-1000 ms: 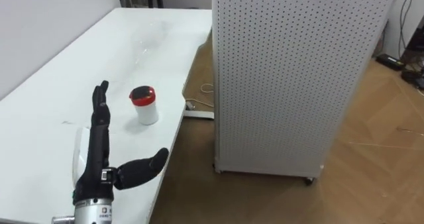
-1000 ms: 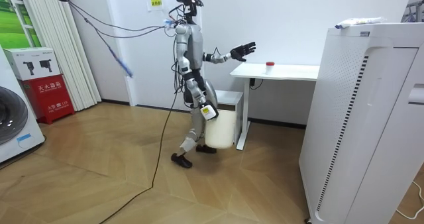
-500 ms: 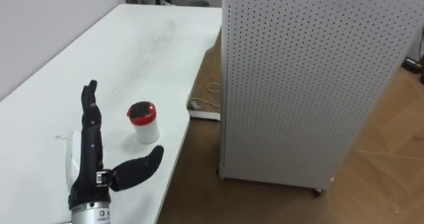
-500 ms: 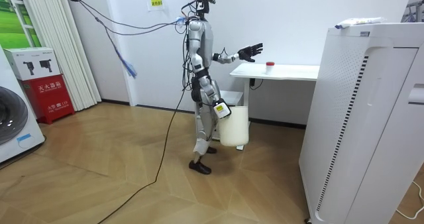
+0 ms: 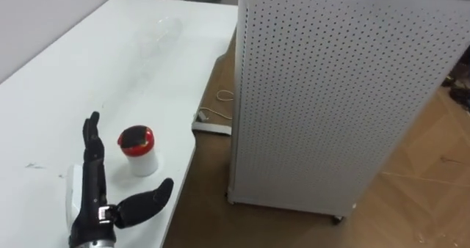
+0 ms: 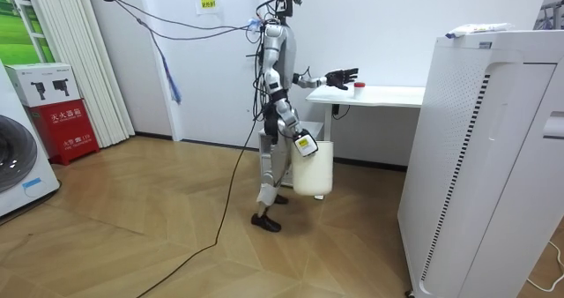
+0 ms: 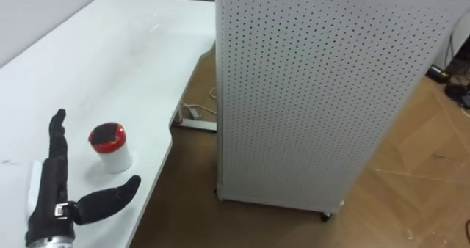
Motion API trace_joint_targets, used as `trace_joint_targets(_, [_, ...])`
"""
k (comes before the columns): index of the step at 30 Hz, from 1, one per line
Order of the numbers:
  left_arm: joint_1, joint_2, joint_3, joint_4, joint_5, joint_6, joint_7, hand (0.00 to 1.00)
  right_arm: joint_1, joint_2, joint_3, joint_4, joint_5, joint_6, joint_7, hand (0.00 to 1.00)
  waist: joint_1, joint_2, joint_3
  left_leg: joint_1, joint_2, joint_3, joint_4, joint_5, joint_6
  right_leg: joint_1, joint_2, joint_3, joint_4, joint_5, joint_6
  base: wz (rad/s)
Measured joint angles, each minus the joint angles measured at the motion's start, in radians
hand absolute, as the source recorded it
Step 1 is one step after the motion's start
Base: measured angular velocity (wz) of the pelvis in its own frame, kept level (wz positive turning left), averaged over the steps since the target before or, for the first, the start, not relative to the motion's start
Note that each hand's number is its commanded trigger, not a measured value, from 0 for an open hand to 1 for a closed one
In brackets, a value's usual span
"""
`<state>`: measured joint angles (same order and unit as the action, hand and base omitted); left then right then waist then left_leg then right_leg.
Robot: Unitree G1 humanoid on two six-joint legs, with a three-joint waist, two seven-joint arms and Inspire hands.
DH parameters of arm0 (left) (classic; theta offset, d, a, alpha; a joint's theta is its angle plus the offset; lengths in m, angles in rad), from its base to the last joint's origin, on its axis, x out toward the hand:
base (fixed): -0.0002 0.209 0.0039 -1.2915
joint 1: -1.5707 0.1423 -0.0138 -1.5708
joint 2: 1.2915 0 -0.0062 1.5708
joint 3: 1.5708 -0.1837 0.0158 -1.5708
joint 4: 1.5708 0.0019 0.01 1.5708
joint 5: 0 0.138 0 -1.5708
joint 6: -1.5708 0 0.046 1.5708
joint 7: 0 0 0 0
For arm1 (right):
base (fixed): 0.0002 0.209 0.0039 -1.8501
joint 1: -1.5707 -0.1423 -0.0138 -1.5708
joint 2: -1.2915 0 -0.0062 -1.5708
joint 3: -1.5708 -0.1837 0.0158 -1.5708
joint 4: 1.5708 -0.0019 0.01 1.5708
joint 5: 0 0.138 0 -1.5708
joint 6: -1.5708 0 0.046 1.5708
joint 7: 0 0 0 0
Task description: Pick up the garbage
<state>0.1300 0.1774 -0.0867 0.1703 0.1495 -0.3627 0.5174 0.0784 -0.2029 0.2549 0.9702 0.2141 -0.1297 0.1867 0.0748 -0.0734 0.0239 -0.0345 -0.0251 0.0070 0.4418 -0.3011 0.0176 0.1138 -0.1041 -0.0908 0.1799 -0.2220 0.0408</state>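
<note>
Left hand (image 5: 93,197) is out over the table (image 5: 110,64), fingers (image 5: 91,141) straight, thumb splayed, holding nothing. The garbage is the cup (image 5: 138,151) with the red lid. It stands upright just right of my fingers and just above the thumb, not touching either, and it's close to the table's right edge.

Right hand (image 6: 303,141) is down at my hip by a white bin (image 6: 314,170). It's holding the bin.

Judging from this, grasp not started; I'm at the pre-grasp pose.

Risks:
- The cup looks light and a bit tall. If I close from the side with the fingers leading, I'll likely shove it right, and the edge is right there, so it goes on the floor.
- If the thumb comes up first, it could tip the cup toward the fingers.
- Squeezing high on the lid may pop it or slip off.
- I'm close to the table, so the hanging bin could bump the table leg.
</note>
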Motion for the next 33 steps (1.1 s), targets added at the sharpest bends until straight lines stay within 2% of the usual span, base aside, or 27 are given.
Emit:
trace_joint_targets(1, [-0.003, -0.001, -0.004, 0.004, -0.016, 0.001, -0.001, 0.00, 0.004, -0.003, 0.000, 0.000, 0.009, -0.001, -0.002, 1.00, -0.004, -0.006, -0.0022, -0.033, -0.008, 0.010, -0.004, 0.002, -0.007, 0.007, -0.004, 0.055, -0.014, 0.001, 0.001, 0.54])
trace_joint_targets(2, [-0.022, -0.004, -0.023, 0.005, -0.048, 0.001, -0.002, 0.00, 0.002, -0.016, -0.005, 0.002, 0.033, -0.001, -0.005, 1.00, -0.012, 0.004, -0.0026, -0.113, 0.001, 0.029, -0.067, 0.048, 0.025, -0.008, -0.002, 0.097, -0.005, -0.005, 0.008, 0.39])
trace_joint_targets(3, [-0.025, 0.003, -0.040, 0.012, -0.087, 0.002, 0.004, 0.00, 0.000, -0.013, -0.001, 0.007, 0.040, 0.008, -0.009, 1.00, 0.008, -0.001, -0.0123, -0.122, 0.003, 0.086, -0.049, 0.086, 0.030, -0.032, -0.015, 0.087, 0.018, -0.020, 0.028, 0.25])
trace_joint_targets(4, [-0.024, 0.004, -0.046, 0.019, -0.108, 0.003, 0.008, 0.00, -0.001, -0.010, -0.001, 0.007, 0.040, 0.010, -0.009, 1.00, 0.016, -0.001, -0.0107, -0.115, 0.007, 0.093, -0.054, 0.086, 0.031, -0.035, -0.015, 0.062, 0.026, -0.018, 0.031, -0.17])
trace_joint_targets(5, [-0.024, 0.012, -0.049, 0.052, -0.144, 0.004, 0.018, 0.00, -0.001, 0.000, -0.001, 0.006, 0.038, 0.010, -0.009, 1.00, 0.023, -0.002, -0.0099, -0.093, 0.007, 0.090, -0.069, 0.086, 0.031, -0.031, -0.015, 0.022, 0.023, -0.013, 0.036, -0.30])
trace_joint_targets(6, [-0.025, 0.015, -0.048, 0.087, -0.189, 0.010, 0.020, 0.00, 0.002, 0.002, -0.001, -0.003, 0.029, 0.011, -0.010, 1.00, 0.030, -0.001, -0.0086, -0.076, 0.007, 0.073, -0.075, 0.086, 0.031, -0.033, -0.014, -0.009, 0.005, -0.001, 0.032, -0.37])
trace_joint_targets(8, [-0.025, 0.010, -0.040, 0.122, -0.252, 0.016, 0.018, 0.00, 0.009, 0.002, -0.001, -0.039, 0.017, 0.012, -0.013, 1.00, 0.036, -0.002, -0.0084, -0.059, 0.005, 0.047, -0.091, 0.085, 0.030, -0.029, -0.011, -0.047, -0.013, 0.013, 0.027, -0.28])
trace_joint_targets(9, [-0.024, 0.002, -0.039, 0.131, -0.282, 0.016, 0.016, 0.00, 0.017, 0.003, 0.000, -0.050, 0.017, 0.012, -0.016, 1.00, 0.028, 0.001, -0.0095, -0.057, 0.007, 0.039, -0.104, 0.086, 0.027, -0.027, 0.000, -0.054, -0.010, 0.015, 0.025, 0.00])
trace_joint_targets(12, [-0.026, -0.005, -0.034, 0.140, -0.299, 0.016, 0.026, 0.00, 0.024, 0.003, 0.002, -0.051, 0.009, 0.037, -0.014, 1.00, 0.006, 0.002, -0.0092, -0.049, 0.013, 0.041, -0.113, 0.089, 0.022, -0.028, 0.007, -0.061, -0.009, 0.017, 0.021, 0.03])
trace_joint_targets(14, [-0.031, -0.005, -0.034, 0.159, -0.299, 0.016, 0.036, 0.00, 0.025, 0.002, -0.001, -0.051, 0.008, 0.042, -0.022, 1.00, 0.002, 0.008, -0.0124, -0.038, 0.013, 0.041, -0.121, 0.087, 0.018, -0.025, 0.009, -0.060, -0.005, 0.017, 0.021, -0.08])
trace_joint_targets(17, [-0.040, -0.005, -0.033, 0.170, -0.299, 0.022, 0.042, 0.00, 0.027, 0.005, -0.002, -0.050, 0.007, 0.048, -0.021, 1.00, -0.010, 0.009, -0.0117, -0.022, 0.013, 0.040, -0.135, 0.086, 0.017, -0.025, 0.009, -0.061, 0.009, 0.017, 0.021, -0.06])
trace_joint_targets(22, [-0.049, -0.005, -0.033, 0.170, -0.299, 0.035, 0.041, 0.00, 0.037, 0.011, -0.001, -0.050, 0.007, 0.059, -0.014, 1.00, -0.013, 0.012, -0.0110, -0.020, 0.013, 0.042, -0.136, 0.086, 0.017, -0.025, 0.008, -0.058, 0.014, 0.018, 0.020, -0.02])
trace_joint_targets(25, [-0.049, -0.005, -0.033, 0.170, -0.299, 0.036, 0.042, 0.00, 0.041, 0.011, 0.000, -0.050, 0.008, 0.060, -0.012, 1.00, -0.014, 0.018, -0.0070, -0.019, 0.013, 0.043, -0.136, 0.086, 0.017, -0.029, 0.009, -0.059, 0.024, 0.018, 0.020, 0.00])
trace_joint_targets(33, [-0.049, -0.005, -0.034, 0.170, -0.301, 0.036, 0.041, 0.00, 0.041, 0.011, 0.003, -0.047, 0.010, 0.066, -0.001, 1.00, -0.015, 0.021, -0.0088, -0.011, 0.013, 0.045, -0.136, 0.086, 0.017, -0.027, 0.009, -0.061, 0.025, 0.018, 0.020, 0.00])
